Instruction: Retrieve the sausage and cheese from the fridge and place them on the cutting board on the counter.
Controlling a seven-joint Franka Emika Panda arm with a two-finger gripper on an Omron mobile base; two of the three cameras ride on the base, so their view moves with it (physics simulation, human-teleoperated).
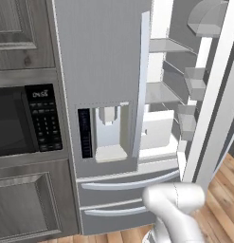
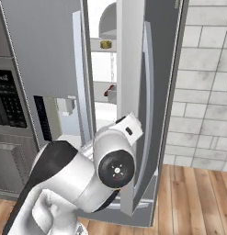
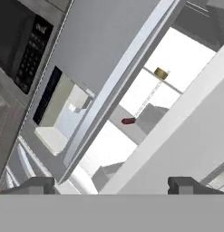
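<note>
The silver-grey fridge (image 1: 102,71) stands with its left door shut and its right door (image 2: 133,92) swung open. Inside, the dark red sausage (image 3: 128,121) lies on a white middle shelf, and its end (image 2: 107,92) peeks past the open door's edge. The pale yellow cheese (image 3: 161,73) sits one shelf higher (image 2: 105,44). My gripper (image 3: 111,186) is open and holds nothing. It hangs in front of the fridge, well short of the shelves, and looks into the gap between the two doors. The cutting board and the counter are out of view.
A black microwave (image 1: 16,121) with a keypad is built into grey cabinets left of the fridge. The open door carries bins (image 1: 194,85) on its inner side. Two drawers (image 1: 123,185) close the fridge's bottom. A tiled wall (image 2: 207,82) and wood floor (image 2: 197,197) lie to the right.
</note>
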